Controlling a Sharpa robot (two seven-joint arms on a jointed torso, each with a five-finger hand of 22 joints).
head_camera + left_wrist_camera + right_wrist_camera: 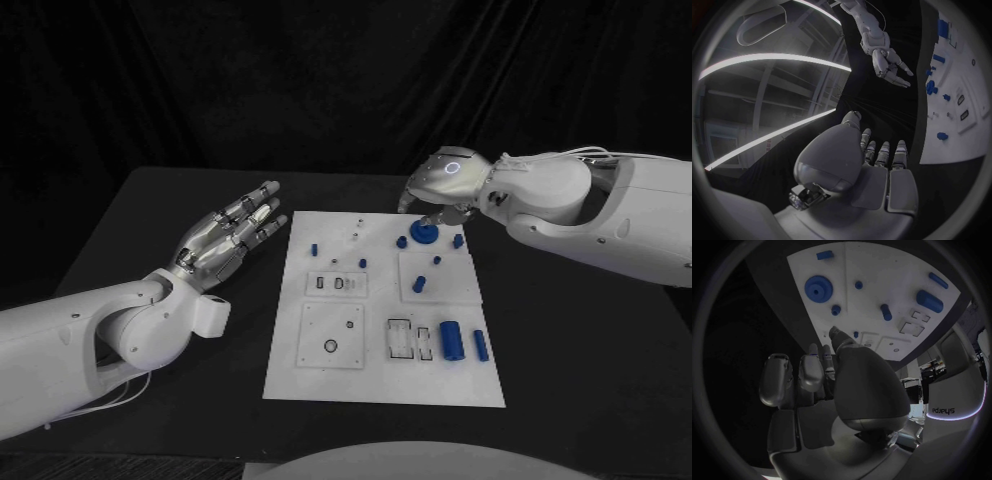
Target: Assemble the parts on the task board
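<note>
Both my hands hold nothing — left hand (pixel 231 232) flat, fingers spread, beside the task board (pixel 325 300); right hand (pixel 440 185) loosely curled above the blue gear (pixel 423 232).

A white task board (pixel 387 385) lies mid-frame; a blue gear (pixel 423 232) sits near its top edge, blue cylinders (pixel 451 339) lower right.

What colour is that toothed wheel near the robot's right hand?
Blue. The gear shows best in the right wrist view, lying on the white task board.
</note>
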